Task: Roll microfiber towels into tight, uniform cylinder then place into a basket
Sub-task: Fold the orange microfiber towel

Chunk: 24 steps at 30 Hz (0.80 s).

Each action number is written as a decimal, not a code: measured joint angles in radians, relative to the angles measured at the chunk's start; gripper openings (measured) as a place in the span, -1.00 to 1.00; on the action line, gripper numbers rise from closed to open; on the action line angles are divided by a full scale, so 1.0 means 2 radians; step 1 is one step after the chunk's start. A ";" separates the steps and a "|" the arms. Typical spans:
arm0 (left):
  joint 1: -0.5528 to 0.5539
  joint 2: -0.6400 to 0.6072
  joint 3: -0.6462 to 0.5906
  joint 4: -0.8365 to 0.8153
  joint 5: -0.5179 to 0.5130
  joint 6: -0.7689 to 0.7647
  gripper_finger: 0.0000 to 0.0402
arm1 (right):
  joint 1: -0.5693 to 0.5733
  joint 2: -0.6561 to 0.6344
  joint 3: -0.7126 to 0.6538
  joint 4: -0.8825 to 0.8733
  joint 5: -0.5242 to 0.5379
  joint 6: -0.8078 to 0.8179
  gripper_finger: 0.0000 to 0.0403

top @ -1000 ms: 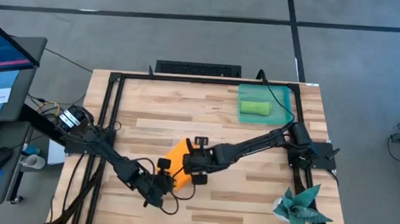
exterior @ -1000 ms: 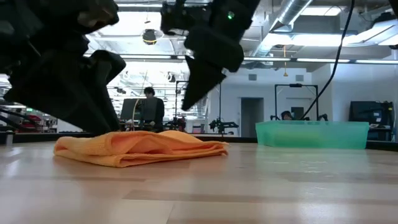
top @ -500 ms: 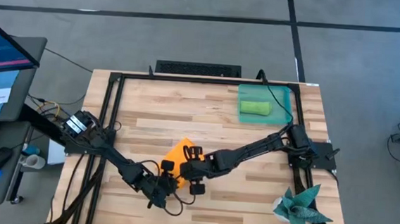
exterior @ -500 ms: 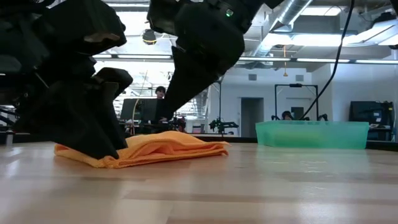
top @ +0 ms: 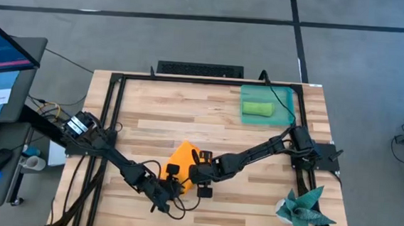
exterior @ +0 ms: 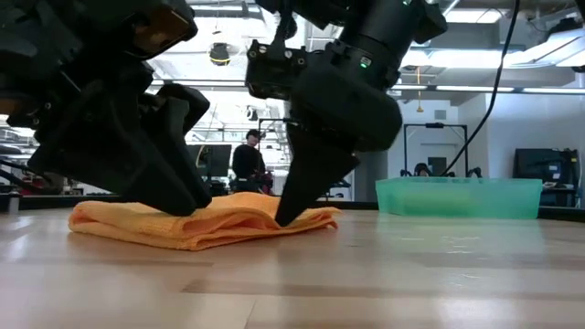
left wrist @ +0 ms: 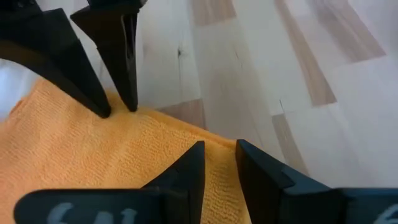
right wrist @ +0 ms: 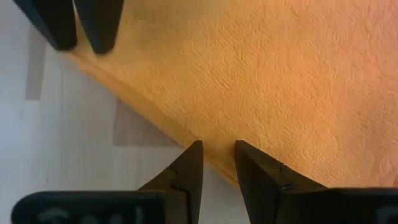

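Observation:
The orange microfiber towel (top: 183, 159) lies folded and flat on the wooden table (top: 145, 116). Both grippers stand at its near edge. My left gripper (left wrist: 219, 155) comes from the left, its fingers a narrow gap apart over that edge (left wrist: 186, 127). My right gripper (right wrist: 217, 152) comes from the right, likewise slightly open, farther along the same edge (right wrist: 149, 112). In the low view the left gripper (exterior: 194, 206) and the right gripper (exterior: 281, 217) both reach down to the cloth (exterior: 228, 224). A rolled lime green towel (top: 257, 109) lies in the teal basket (top: 287, 99) at the far right. My left gripper slants down from the table's left. One open fingertip (left wrist: 196, 152) is over the orange towel, the other (left wrist: 244, 152) at its near edge. Whether they touch the cloth, I cannot tell. My right gripper points steeply down from the right. One fingertip (right wrist: 242, 152) is over the cloth and one (right wrist: 194, 152) at its near edge. Whether they touch it, I cannot tell.
A dark teal spiky plant stands at the table's near right corner. A black frame (top: 109, 114) runs round the tabletop. Bare wood lies between the towel and the basket. People and equipment show in the room (exterior: 249, 164) beyond the table.
My right gripper has come down and toward the table's near edge, tipping steeper, until its fingertips reach the orange towel's near edge. My left gripper has sunk a little toward the same edge. Neither finger gap has changed. The towel has stayed in place.

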 joint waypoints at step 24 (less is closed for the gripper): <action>-0.021 -0.022 0.083 -0.354 -0.066 -0.116 -0.58 | 0.015 0.018 0.004 0.098 0.002 -0.032 -0.42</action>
